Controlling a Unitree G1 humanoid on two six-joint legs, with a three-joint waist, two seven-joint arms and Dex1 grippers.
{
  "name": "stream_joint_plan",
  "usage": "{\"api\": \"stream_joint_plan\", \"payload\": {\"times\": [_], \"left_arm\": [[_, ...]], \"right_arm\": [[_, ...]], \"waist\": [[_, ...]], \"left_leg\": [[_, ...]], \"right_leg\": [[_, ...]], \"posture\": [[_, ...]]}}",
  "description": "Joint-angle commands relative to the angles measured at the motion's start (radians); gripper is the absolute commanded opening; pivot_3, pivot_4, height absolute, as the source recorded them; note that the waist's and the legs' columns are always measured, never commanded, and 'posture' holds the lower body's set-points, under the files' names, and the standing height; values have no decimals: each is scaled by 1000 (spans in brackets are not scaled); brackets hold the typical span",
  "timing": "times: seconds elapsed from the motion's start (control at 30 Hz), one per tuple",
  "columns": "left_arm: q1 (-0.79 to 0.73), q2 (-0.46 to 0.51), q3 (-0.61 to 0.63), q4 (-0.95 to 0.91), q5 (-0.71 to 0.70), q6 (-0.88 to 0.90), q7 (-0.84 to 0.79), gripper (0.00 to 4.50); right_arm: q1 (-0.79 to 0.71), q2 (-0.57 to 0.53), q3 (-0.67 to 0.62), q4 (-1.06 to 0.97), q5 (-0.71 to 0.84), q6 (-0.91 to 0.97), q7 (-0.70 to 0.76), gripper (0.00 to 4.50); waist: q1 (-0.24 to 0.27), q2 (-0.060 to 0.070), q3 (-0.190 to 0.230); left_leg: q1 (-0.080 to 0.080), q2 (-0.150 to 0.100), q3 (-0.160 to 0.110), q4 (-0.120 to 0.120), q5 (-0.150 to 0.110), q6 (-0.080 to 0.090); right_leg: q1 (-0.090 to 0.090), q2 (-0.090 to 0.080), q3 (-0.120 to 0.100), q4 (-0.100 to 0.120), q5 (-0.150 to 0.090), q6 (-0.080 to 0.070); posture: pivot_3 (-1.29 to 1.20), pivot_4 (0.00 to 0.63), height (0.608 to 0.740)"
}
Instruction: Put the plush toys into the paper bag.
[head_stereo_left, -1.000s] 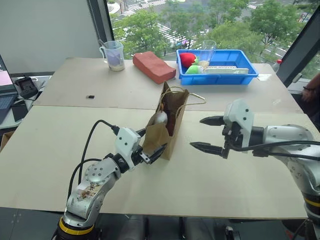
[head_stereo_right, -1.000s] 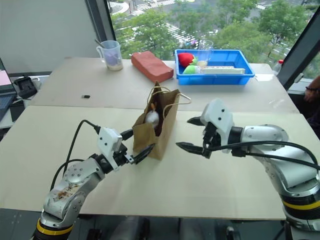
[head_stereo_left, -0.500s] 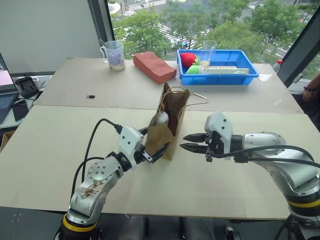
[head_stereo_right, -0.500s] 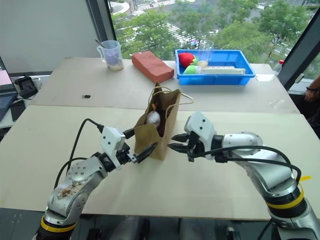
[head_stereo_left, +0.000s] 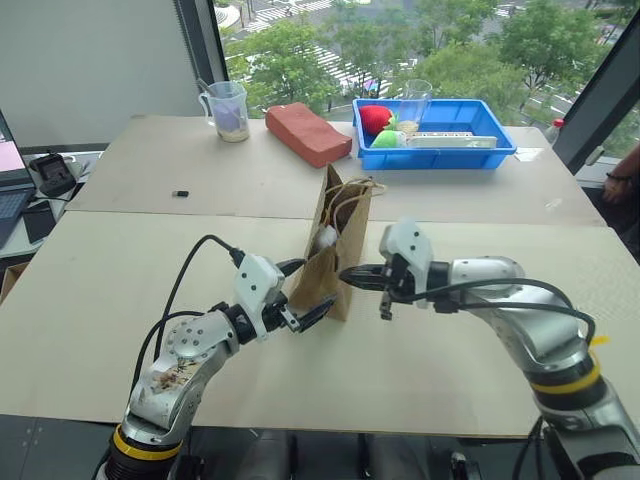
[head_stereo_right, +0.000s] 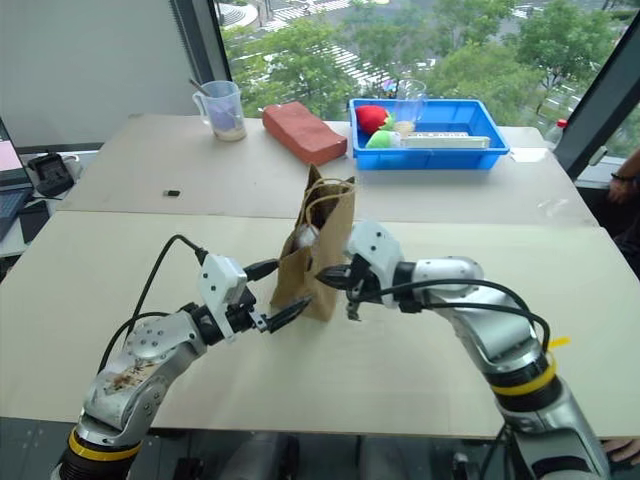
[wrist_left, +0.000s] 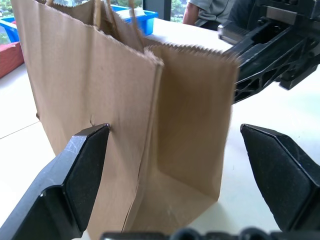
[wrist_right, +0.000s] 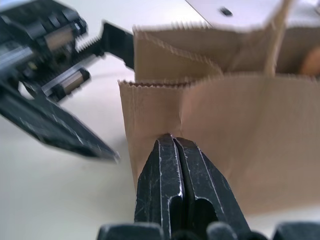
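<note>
So the biggest thing going on: the paper bag (head_stereo_left: 334, 255) is standing upright near the middle of the front table (head_stereo_left: 100, 330), and it's now getting pinched narrower than it was a second ago, when its mouth was gaping wide. That's because the right gripper (head_stereo_left: 350, 274) has swung in from well off to the side and is now pressing its tips against the bag's right wall. Over that same second its jaws have gone from spread wide to fully together, and in the right wrist view the two black fingers (wrist_right: 165, 185) are sitting flush against each other with the tip right on the paper, not gripping any of it as far as I can tell. The left gripper (head_stereo_left: 308, 293) is hanging at the bag's lower left corner with its jaws wide apart, straddling the corner without squeezing it, and it hasn't really budged. The plush toys are looking like they're already inside: the white plush toy (head_stereo_left: 322, 238) is peeking out of the opening, with something dark behind it that's probably the brown one, though I can't say for sure. My guess is the putting-in part is pretty much done and the arms are just fussing with the bag now.
</note>
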Motion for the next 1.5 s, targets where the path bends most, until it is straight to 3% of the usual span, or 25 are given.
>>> {"api": "stream_joint_plan", "payload": {"times": [0.03,0.37,0.5,0.73,0.97,1.07,1.2,1.4,1.5], "left_arm": [[-20,-11,-10,1,18,-28,9,4500],[-24,-52,-32,34,112,-74,81,4500],[-5,-42,-17,31,133,-83,91,3249],[-11,-50,-1,64,150,-104,102,32],[-61,-36,49,116,91,-107,36,32],[-134,23,102,186,7,-102,-88,32],[-250,124,148,306,-109,-97,-311,32],[-417,201,84,476,-156,-154,-657,32],[-493,190,34,599,-120,-221,-791,32]], "right_arm": [[-37,36,12,5,-2,-18,4,20],[-80,111,39,51,-18,-23,8,20],[-84,99,22,44,-15,-20,14,0],[-76,94,2,17,-6,-14,6,0],[-15,-23,-118,-121,99,66,44,0],[28,-122,-234,-194,194,140,75,0],[-19,-205,-404,-195,347,253,55,0],[-73,-486,-553,-86,442,364,163,0],[-110,-560,-579,-75,527,426,183,0]], "waist": [[0,0,0],[0,0,0],[-1,0,0],[-1,0,0],[5,0,0],[8,0,0],[-6,0,0],[1,1,1],[1,1,1]], "left_leg": [[0,0,0,0,0,0],[0,0,0,0,0,0],[0,0,0,0,0,0],[0,0,0,0,0,0],[-1,0,-1,0,0,0],[-3,-1,-2,0,0,0],[-2,0,-1,0,0,0],[-2,0,-1,0,-1,1],[-3,0,0,-1,-1,2]], "right_leg": [[0,0,0,0,0,0],[-1,-1,0,0,0,0],[-1,-1,0,0,0,0],[-1,-1,0,0,0,0],[-1,-1,0,0,0,0],[-1,-1,-2,0,0,0],[-1,-1,-2,-1,0,0],[-1,-1,-4,-2,0,0],[1,0,-4,-7,0,0]], "posture": [[0,150,740],[0,150,740],[0,150,740],[0,150,740],[0,150,740],[0,150,740],[0,150,740],[0,150,740],[0,150,740]]}}
